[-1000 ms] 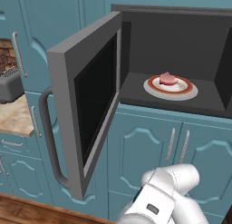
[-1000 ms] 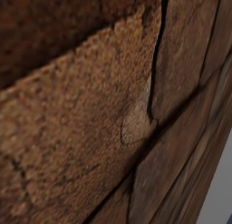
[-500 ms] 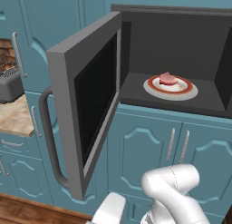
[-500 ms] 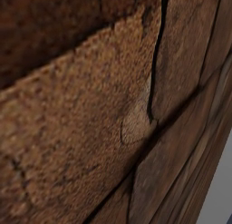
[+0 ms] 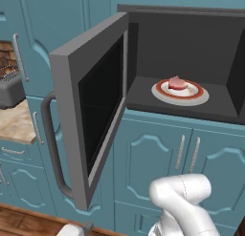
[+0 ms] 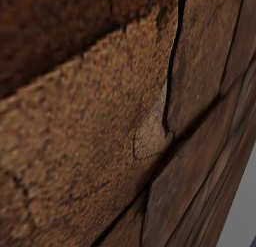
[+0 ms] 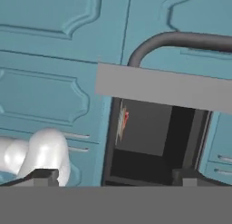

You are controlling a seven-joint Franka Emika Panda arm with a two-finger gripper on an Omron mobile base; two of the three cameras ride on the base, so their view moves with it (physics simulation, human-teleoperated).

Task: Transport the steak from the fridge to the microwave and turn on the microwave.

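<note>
The steak [image 5: 177,83] lies on a round plate [image 5: 180,92] on the floor of the microwave [image 5: 191,63], a little right of the middle of the cavity. It is a small pink-red lump, slightly wider than deep, its long axis running roughly side to side across the plate; at this size a pointed end cannot be told. The plate has a red ring inside a pale rim and sits flat, apart from the cavity walls.

The microwave door [image 5: 91,111] stands swung open to the left, its dark glass facing inward, its curved grey handle [image 5: 50,144] on the outer edge. Teal cupboards [image 5: 158,158] run below and beside the microwave. At far left a silver toaster [image 5: 9,89] stands on a light counter [image 5: 16,125].

In the hand view the tool [image 7: 115,177] sits low, looking along the door's edge into the dark cavity, its two dark tips set far apart with nothing between them.

The right base view faces a brown brick wall [image 6: 100,131] close up.
</note>
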